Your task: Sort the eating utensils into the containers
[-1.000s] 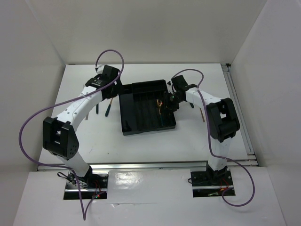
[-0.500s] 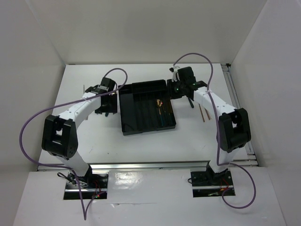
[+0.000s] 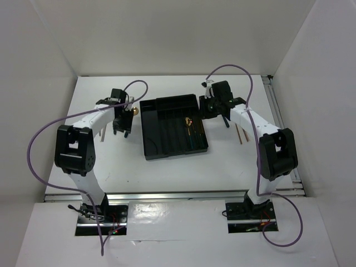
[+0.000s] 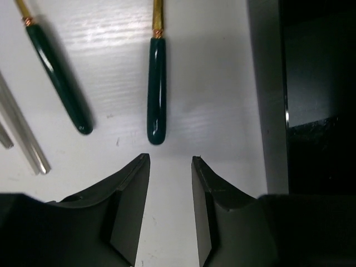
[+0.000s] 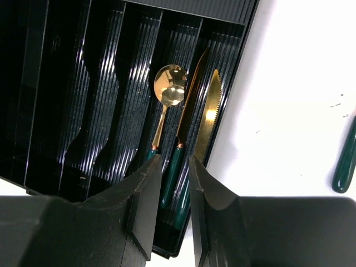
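The black tray (image 3: 161, 136) lies mid-table, and its containers run lengthwise. In two neighbouring right-hand compartments lie a gold spoon (image 5: 169, 92) and a gold knife (image 5: 210, 114), both green-handled, with another dark blade between them. My right gripper (image 5: 172, 162) hovers open and empty over their handles, at the tray's far right corner (image 3: 212, 110). Left of the tray, my left gripper (image 4: 171, 161) is open and empty, just short of a green handle (image 4: 157, 92) on the table. A second green handle (image 4: 60, 83) and silver chopsticks (image 4: 25, 142) lie further left.
Copper-brown chopsticks (image 3: 240, 133) lie on the table right of the tray. Another green handle (image 5: 346, 161) lies near them. The tray wall (image 4: 267, 94) runs close on the right of my left gripper. White walls enclose the table on three sides.
My left gripper has swung left, away from the tray, and come down behind the green handles with its jaws narrowing. My right gripper pulled back from over the tray to its far right corner.
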You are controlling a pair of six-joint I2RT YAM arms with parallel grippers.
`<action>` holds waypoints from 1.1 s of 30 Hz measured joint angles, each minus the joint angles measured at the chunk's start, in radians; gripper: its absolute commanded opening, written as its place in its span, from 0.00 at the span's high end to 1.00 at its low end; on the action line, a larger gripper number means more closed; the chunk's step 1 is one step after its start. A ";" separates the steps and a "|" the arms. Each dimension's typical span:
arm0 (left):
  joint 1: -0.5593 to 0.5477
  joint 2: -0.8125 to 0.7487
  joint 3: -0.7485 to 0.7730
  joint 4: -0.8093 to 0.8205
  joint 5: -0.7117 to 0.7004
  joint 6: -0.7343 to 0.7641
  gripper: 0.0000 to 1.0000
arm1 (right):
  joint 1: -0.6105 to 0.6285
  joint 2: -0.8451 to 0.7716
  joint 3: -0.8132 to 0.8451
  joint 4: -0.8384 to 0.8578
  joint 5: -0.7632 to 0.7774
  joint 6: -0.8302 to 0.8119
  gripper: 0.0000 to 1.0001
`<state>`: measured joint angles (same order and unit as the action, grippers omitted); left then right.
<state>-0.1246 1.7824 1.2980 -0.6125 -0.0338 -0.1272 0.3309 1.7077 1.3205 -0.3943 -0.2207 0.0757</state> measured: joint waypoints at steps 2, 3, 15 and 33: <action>0.000 0.043 0.027 0.004 0.014 0.019 0.48 | 0.000 0.000 0.000 0.000 0.000 -0.004 0.66; 0.000 0.060 0.037 0.008 0.017 0.025 0.48 | 0.000 0.000 0.000 0.001 0.000 -0.007 0.66; 0.000 0.165 0.091 0.048 0.022 0.058 0.47 | 0.000 0.000 0.002 0.002 0.000 -0.020 0.66; 0.066 0.261 0.180 0.061 0.086 0.122 1.00 | 0.000 0.045 0.049 0.009 0.000 -0.026 0.66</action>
<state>-0.0582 2.0438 1.4780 -0.5514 0.0521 -0.0055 0.3309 1.7531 1.3693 -0.3851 -0.2203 0.0494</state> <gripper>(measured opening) 0.067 0.339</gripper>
